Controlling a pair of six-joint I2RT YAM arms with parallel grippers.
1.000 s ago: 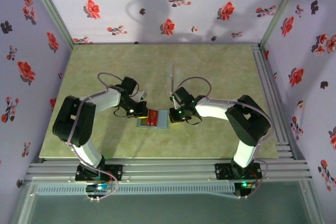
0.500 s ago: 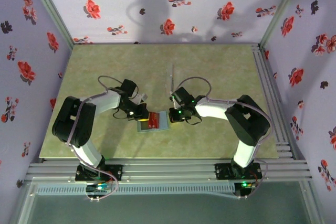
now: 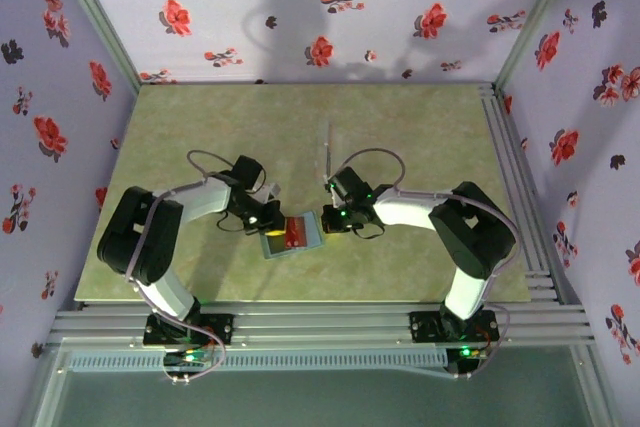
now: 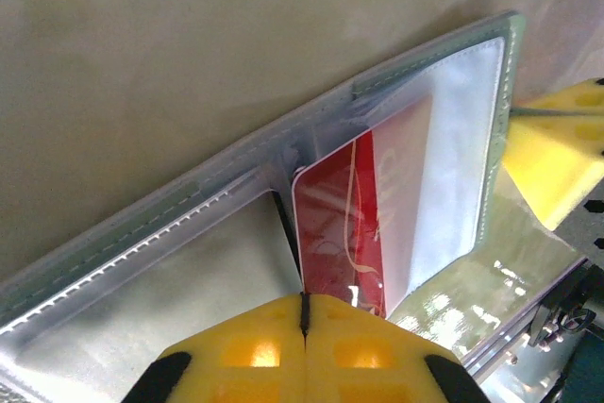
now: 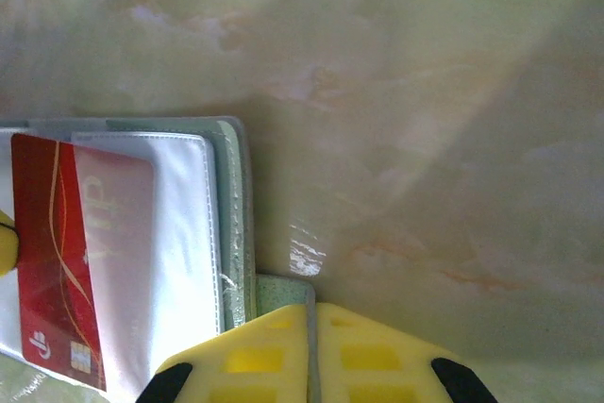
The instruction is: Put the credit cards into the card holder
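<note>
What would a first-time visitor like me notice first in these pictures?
A bright red card sits halfway inside a clear pocket of the open card holder, towards the front of the green table. Two black-and-white arms curl in from either side, the left gripper pinching the card's edge and the right gripper clamped on the holder's far edge. Around them stand lilac walls dotted with red flowers.

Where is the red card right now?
In the top view, the red card sits partly inside the card holder, between the left gripper and the right gripper.
</note>
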